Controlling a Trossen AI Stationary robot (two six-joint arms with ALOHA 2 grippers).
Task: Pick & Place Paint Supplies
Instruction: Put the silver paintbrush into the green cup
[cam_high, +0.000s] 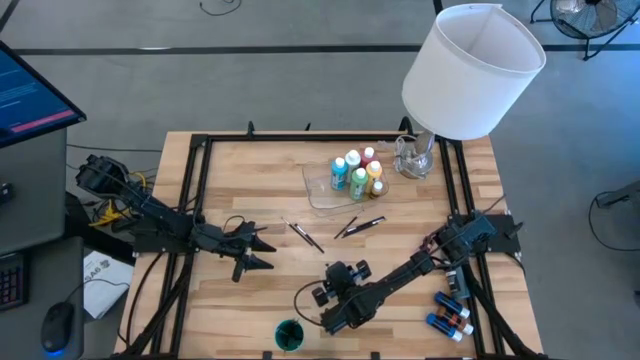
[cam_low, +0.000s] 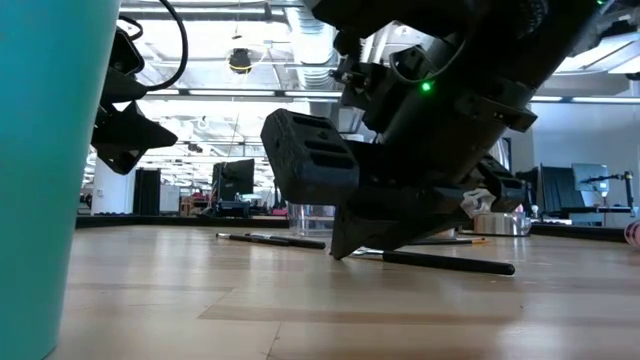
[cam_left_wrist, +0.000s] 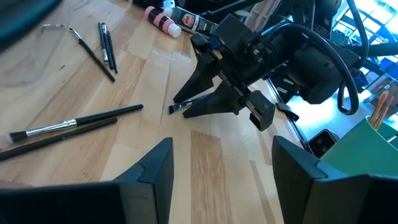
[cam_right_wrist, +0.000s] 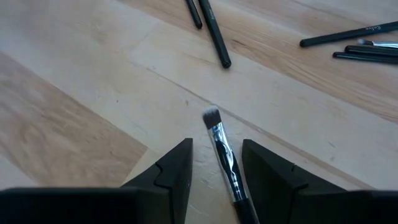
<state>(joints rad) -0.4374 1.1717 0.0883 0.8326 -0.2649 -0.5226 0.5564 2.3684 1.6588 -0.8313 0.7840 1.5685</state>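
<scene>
- Right gripper (cam_right_wrist: 216, 163) sits low over the front-centre of the table (cam_high: 250, 300), fingers narrowly apart around a thin brush (cam_right_wrist: 222, 155); whether they pinch it, I cannot tell.
- Left gripper (cam_high: 262, 248) hovers empty, fingers open, left of centre.
- Paint bottles (cam_high: 358, 172) stand in the clear tray (cam_high: 318, 190).

The wooden table (cam_high: 250, 180) fills the middle of the high view; on its far right part stands a big white lampshade (cam_high: 472, 68), tilted, over a clear glass base (cam_high: 414, 155); just beside that base lies a clear plastic tray (cam_high: 322, 188); at the table's near edge stands a teal cup (cam_high: 290, 334); off the table's left side, a monitor (cam_high: 30, 95), a mouse (cam_high: 58, 327).
</scene>
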